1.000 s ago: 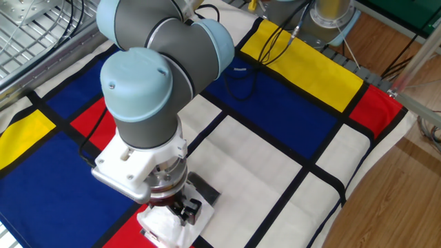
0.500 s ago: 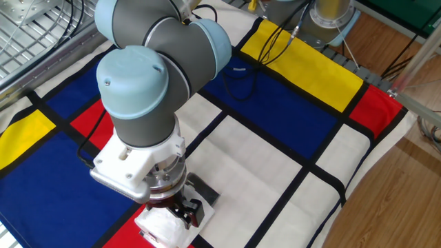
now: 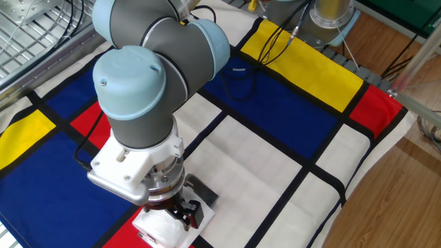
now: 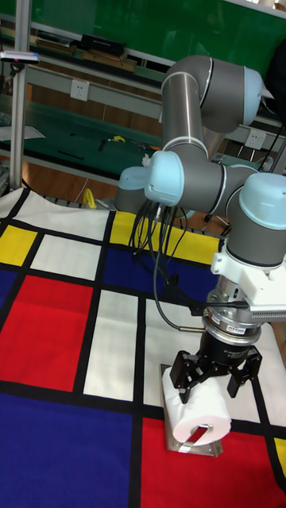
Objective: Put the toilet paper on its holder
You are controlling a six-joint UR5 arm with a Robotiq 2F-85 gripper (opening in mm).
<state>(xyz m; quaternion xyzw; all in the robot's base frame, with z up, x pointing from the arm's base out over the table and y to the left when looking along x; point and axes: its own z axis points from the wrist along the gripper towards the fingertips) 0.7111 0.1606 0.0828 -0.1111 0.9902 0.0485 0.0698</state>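
The holder [image 4: 208, 446] lies flat on the cloth [image 4: 56, 333], its edge showing under the roll [image 4: 199, 413]. The roll sits on the holder, core end facing the tall view. The gripper [image 4: 212, 376] is down around the roll, fingers [image 4: 184, 371] closed on it at either side.

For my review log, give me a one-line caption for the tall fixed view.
UR5 claw straddling the toilet paper above the chrome holder on a colour-block tablecloth.
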